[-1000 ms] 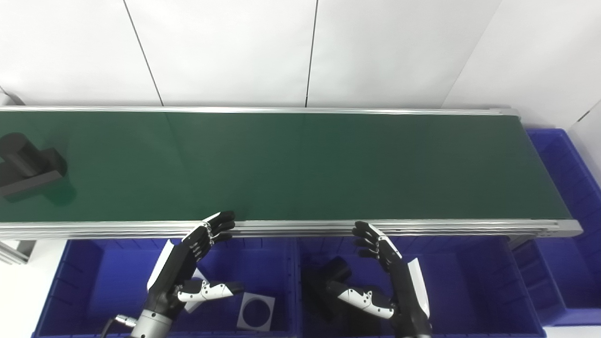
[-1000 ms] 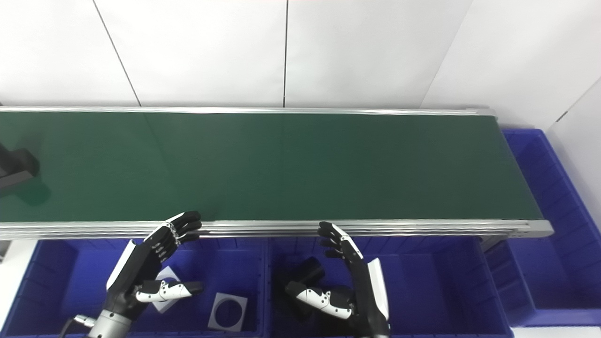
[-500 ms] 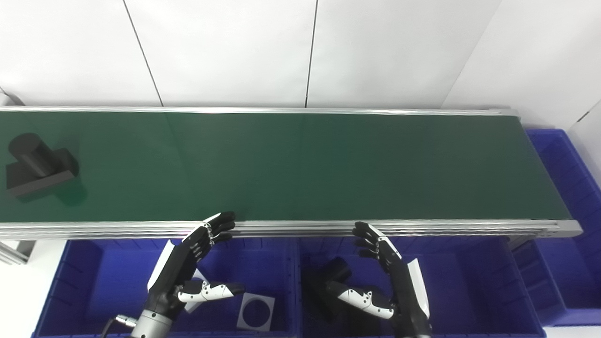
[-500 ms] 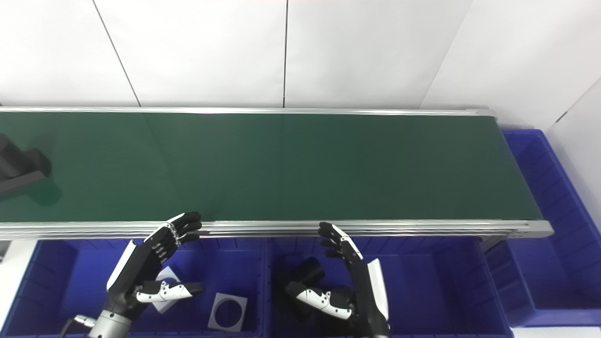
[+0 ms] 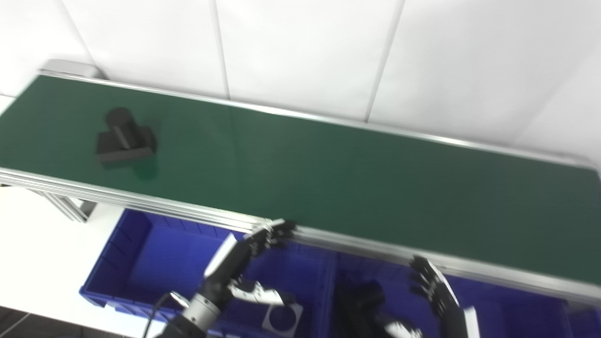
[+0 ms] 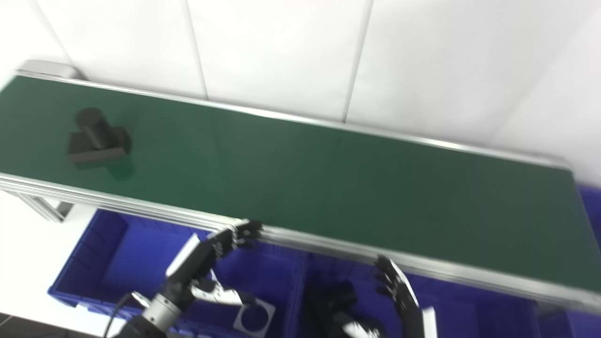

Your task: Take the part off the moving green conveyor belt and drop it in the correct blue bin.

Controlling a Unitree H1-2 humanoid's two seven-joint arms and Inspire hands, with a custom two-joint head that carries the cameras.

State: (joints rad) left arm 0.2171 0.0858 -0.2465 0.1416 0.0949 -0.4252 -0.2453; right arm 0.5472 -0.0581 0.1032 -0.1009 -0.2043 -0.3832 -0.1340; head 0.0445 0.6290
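Part (image 5: 124, 141) on belt (image 5: 328, 183) | cylinder points far-left | left robot hand (image 5: 237, 267), right robot hand (image 5: 439, 300) empty, fingers spread

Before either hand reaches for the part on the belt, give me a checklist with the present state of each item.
1. Part on belt: ok. The black part lies on the green conveyor belt, near its left end.
2. Part within reach: not ok. It is well left of the left hand.
3. Left hand free: ok. Open, fingers apart, fingertips at the belt's near rail.
4. Right hand free: ok. The right hand is open and holds nothing.
5. Matching bin: ok. The middle blue bin already holds a black part; the left blue bin holds a white square piece.
6. View sharpness: not ok. Both views are blurred.
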